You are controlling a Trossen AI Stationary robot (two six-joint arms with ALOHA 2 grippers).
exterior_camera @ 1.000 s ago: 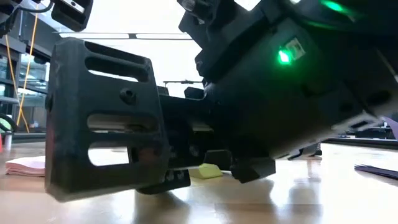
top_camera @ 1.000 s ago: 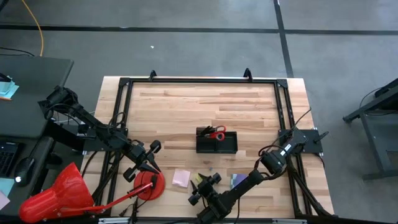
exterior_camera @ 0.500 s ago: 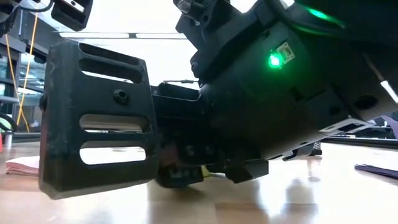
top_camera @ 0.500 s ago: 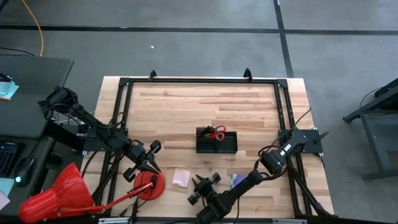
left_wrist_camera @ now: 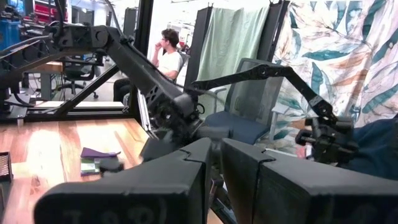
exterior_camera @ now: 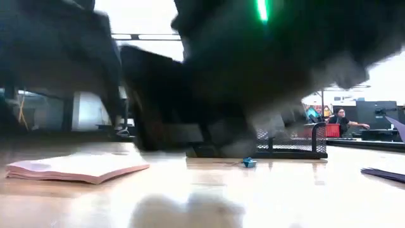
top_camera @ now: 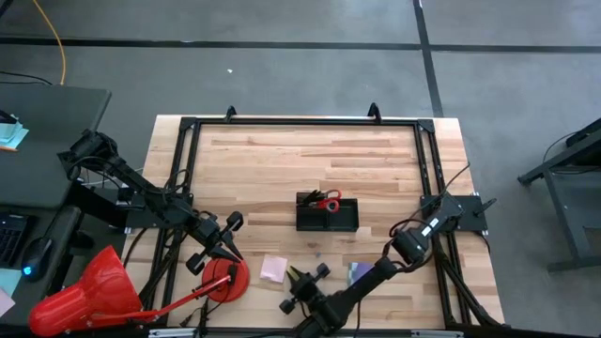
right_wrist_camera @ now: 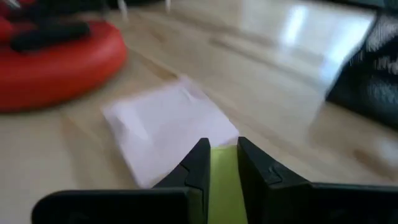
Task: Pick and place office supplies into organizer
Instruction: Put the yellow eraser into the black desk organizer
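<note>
Right gripper point(right_wrist_camera: 217, 163) clamping small yellow-green piece point(right_wrist_camera: 221, 177) between dark fingers, hovering just beside pink square sticky pad point(right_wrist_camera: 168, 127). Advisable: keeping squeeze steady, lifting clear before swinging toward black mesh organizer tray point(top_camera: 327, 213), sitting ahead with red-handled scissors point(top_camera: 326, 200) inside. Red disc point(right_wrist_camera: 56, 59) near one side; bare wood ahead. Left gripper point(top_camera: 228, 240) waiting shut beside red disc.

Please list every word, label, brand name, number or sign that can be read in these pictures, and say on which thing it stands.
No text can be read in any view.
Left gripper: raised marks on its near edge, cut off, unreadable.
Right gripper, shut on the yellow piece: no marking.
Pink sticky pad, purple pad, organizer: no lettering visible.
</note>
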